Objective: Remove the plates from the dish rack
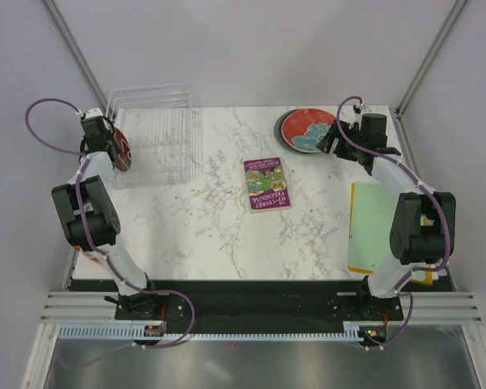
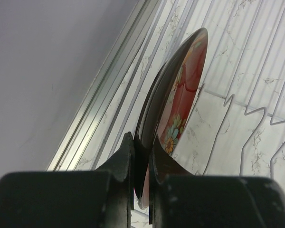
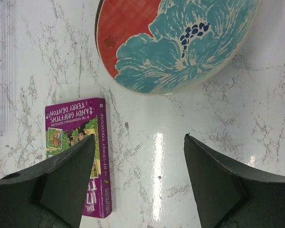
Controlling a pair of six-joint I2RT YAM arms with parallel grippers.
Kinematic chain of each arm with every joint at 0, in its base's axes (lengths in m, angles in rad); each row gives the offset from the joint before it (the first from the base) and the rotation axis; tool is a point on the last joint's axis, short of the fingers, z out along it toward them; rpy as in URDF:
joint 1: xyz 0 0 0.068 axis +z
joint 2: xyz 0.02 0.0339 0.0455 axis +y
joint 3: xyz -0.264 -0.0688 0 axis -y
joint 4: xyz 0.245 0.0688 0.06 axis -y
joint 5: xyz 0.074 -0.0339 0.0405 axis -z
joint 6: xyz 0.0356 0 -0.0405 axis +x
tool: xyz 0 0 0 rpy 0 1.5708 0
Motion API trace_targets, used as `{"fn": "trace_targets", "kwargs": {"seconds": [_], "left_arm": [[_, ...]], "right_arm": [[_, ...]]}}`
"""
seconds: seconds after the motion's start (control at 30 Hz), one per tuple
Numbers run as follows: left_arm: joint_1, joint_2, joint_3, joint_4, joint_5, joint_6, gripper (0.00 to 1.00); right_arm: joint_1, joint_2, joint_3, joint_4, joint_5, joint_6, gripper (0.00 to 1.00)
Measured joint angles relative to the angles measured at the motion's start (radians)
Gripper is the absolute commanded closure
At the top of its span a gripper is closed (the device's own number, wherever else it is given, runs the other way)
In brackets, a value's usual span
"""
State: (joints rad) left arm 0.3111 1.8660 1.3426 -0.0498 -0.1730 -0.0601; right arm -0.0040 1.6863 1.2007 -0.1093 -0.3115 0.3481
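At the rack (image 1: 158, 130), my left gripper (image 2: 141, 142) pinched the red plate (image 2: 185, 80) by its rim for lifting; my right gripper (image 3: 138, 156) was spread.

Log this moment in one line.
left end effector: shut on red plate at rack | right end effector: open, near flowered plate

Three plates can be counted: one red floral plate (image 1: 121, 151) on edge, one red plate with a blue-green flower (image 1: 309, 130) lying flat, and one dark plate (image 1: 279, 127) showing as a rim beneath that one. There is one clear dish rack (image 1: 155, 134), one purple book (image 1: 266, 184) and one green folder (image 1: 371, 227), all on a single marbled worktop (image 1: 211, 235). Two tools are in view, the left tool (image 2: 142, 156) and the right tool (image 3: 139, 142).
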Motion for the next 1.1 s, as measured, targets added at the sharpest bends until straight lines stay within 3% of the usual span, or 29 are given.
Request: {"fn": "trace_targets", "kwargs": {"seconds": [0.43, 0.77, 0.9, 1.1], "left_arm": [[-0.097, -0.089, -0.026, 0.007, -0.141, 0.098, 0.98], [-0.166, -0.298, -0.026, 0.035, -0.168, 0.143, 0.98], [-0.168, -0.399, -0.026, -0.034, -0.067, 0.085, 0.98], [-0.170, -0.553, -0.092, -0.081, 0.269, -0.148, 0.98]], "right_arm": [[0.000, 0.000, 0.000, 0.002, -0.006, 0.004, 0.18], [0.009, -0.006, 0.000, -0.008, -0.015, 0.011, 0.17], [0.038, -0.043, 0.002, -0.020, -0.058, 0.027, 0.16], [0.144, -0.129, 0.029, -0.011, -0.130, 0.060, 0.15]]}}
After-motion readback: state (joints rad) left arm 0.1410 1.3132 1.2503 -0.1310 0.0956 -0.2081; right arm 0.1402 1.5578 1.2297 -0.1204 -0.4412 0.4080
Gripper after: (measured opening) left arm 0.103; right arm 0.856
